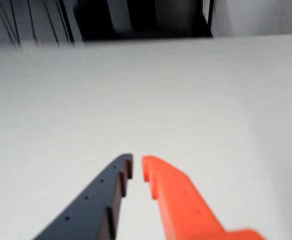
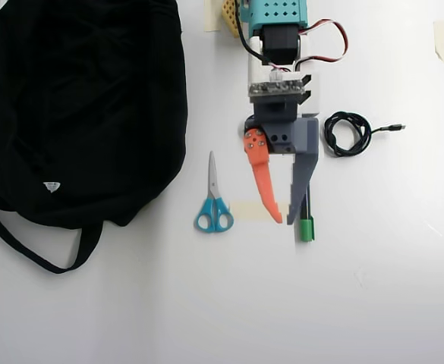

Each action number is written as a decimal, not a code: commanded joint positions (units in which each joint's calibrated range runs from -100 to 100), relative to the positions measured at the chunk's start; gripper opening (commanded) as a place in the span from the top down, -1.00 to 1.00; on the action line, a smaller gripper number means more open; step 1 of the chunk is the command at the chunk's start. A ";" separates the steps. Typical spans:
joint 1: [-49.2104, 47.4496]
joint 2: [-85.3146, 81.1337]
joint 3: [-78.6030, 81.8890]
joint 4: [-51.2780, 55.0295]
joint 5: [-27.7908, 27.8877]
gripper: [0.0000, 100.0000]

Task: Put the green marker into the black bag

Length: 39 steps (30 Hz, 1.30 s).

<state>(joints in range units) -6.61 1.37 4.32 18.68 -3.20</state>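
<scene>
Overhead view: gripper (image 2: 288, 223) barely parted, empty, above green marker (image 2: 306, 225) mid-bench; black bag (image 2: 85, 106) waits top-left — nothing done.

A: What's on the tabletop (image 2: 373, 303)?

B: It's white. In the overhead view the bag (image 2: 85, 106) fills the upper left, its strap (image 2: 32, 246) trailing below it.

A: And nearer the middle?

B: Scissors (image 2: 213, 203) with blue handles, blades pointing up. Right of them a tape patch (image 2: 252, 211), then the marker (image 2: 306, 224), green cap downward. A coiled cable (image 2: 348, 133) lies further right, above it.
</scene>
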 commanded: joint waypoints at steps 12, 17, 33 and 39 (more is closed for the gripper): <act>0.78 -2.12 -16.99 33.26 5.56 0.96; 0.78 -2.12 -18.70 41.87 5.56 0.96; 0.93 -2.12 -22.20 62.37 4.98 0.96; 1.38 -2.12 -22.29 64.10 4.14 0.96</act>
<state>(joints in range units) -5.80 1.37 -15.49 82.31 1.83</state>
